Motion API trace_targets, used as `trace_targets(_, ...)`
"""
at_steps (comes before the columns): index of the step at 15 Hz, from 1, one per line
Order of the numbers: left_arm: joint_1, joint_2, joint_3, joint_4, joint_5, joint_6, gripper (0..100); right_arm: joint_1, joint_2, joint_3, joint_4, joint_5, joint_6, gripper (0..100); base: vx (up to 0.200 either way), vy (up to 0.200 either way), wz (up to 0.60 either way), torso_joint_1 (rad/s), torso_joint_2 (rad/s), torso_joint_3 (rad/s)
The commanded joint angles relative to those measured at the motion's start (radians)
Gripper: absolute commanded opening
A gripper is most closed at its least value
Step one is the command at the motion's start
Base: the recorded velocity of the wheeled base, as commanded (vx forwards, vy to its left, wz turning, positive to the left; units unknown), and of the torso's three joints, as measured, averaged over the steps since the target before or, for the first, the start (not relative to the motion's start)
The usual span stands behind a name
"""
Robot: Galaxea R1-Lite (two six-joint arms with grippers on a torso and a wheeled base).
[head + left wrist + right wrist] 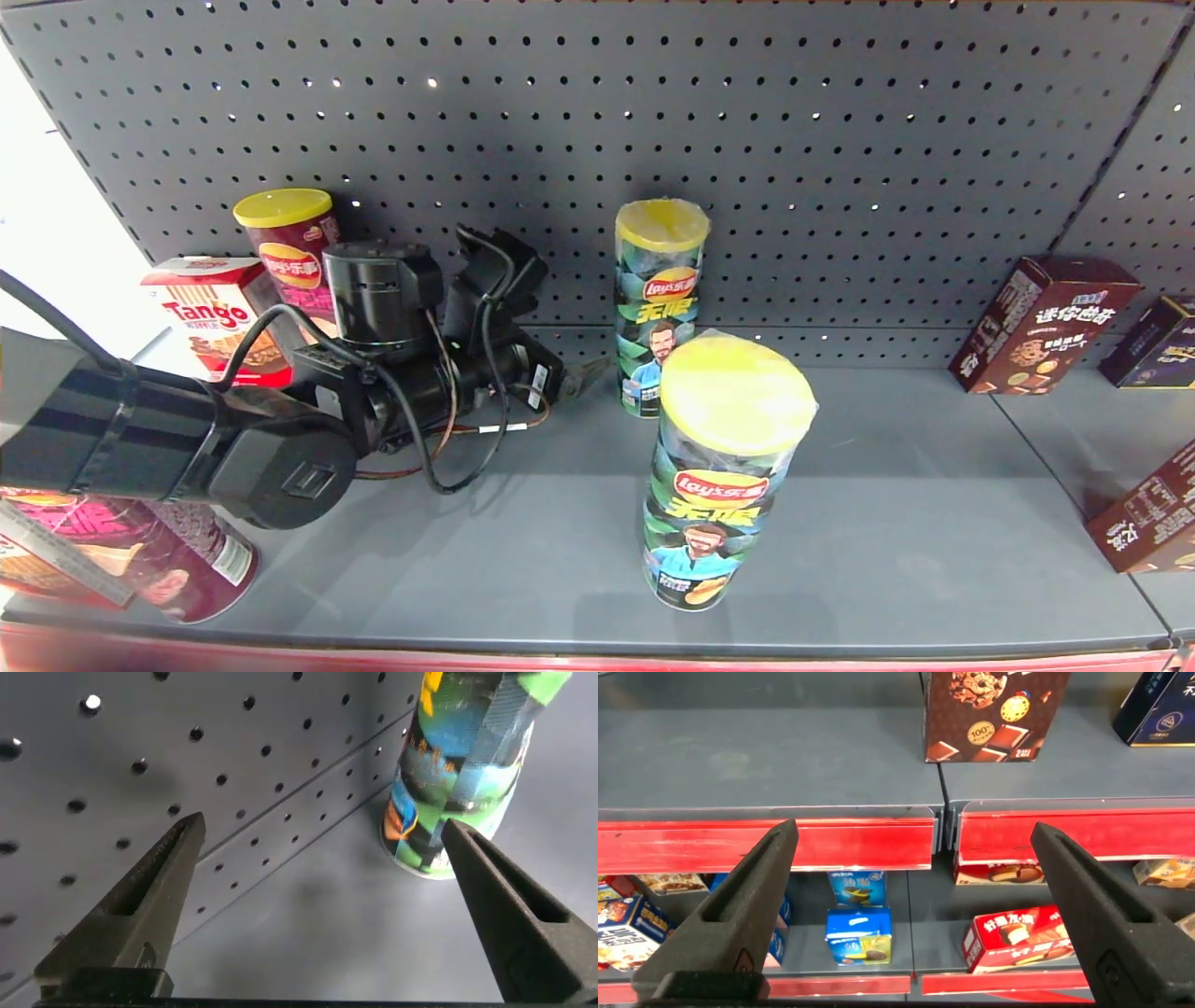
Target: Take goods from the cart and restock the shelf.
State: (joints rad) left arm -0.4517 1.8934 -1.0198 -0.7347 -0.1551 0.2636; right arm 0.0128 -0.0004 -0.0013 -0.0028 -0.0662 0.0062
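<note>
Left gripper (581, 378) is low over the shelf (915, 523), close to the pegboard (840, 140) at the back. In the left wrist view the left gripper (322, 831) has its fingers (140, 905) spread wide with only shelf and pegboard between them. The rear chip can (661, 308), green-blue with a yellow lid, stands upright against the pegboard just beside the gripper tip; in the wrist view that can (462, 775) sits just past one fingertip, not between the fingers, and I can't tell if it touches. The front chip can (719, 476), same design, stands upright nearer the shelf edge, apart from the rear one. Right gripper (915, 835) has its fingers (738, 905) spread too, holding nothing, facing the shelf's red rail (831, 845); a brown box (994, 714) stands on the shelf above the rail, with blue boxes (859, 933) and a red box (1008, 938) on the lower level. Also on the shelf: a maroon can (289, 247) and a wafer box (215, 317) behind the left arm, a pink can (159, 555) standing at the front left, and brown boxes (1041, 327) at the right.
</note>
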Motion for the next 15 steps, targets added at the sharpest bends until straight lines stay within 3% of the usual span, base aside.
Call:
trace_targets(1, -0.004, 0.019, -0.013, 0.0, 0.003, 0.0, 100, 0.001, 0.0, 0.0, 0.0, 0.0, 0.0, 100, 0.0, 0.0, 0.0, 0.0, 0.0, 0.0)
trace_targets(15, -0.013, 0.055, -0.037, -0.005, 0.006, 0.005, 100, 0.001, 0.0, 0.001, 0.0, 0.0, 0.0, 100, 0.0, 0.0, 0.0, 0.0, 0.0, 0.0)
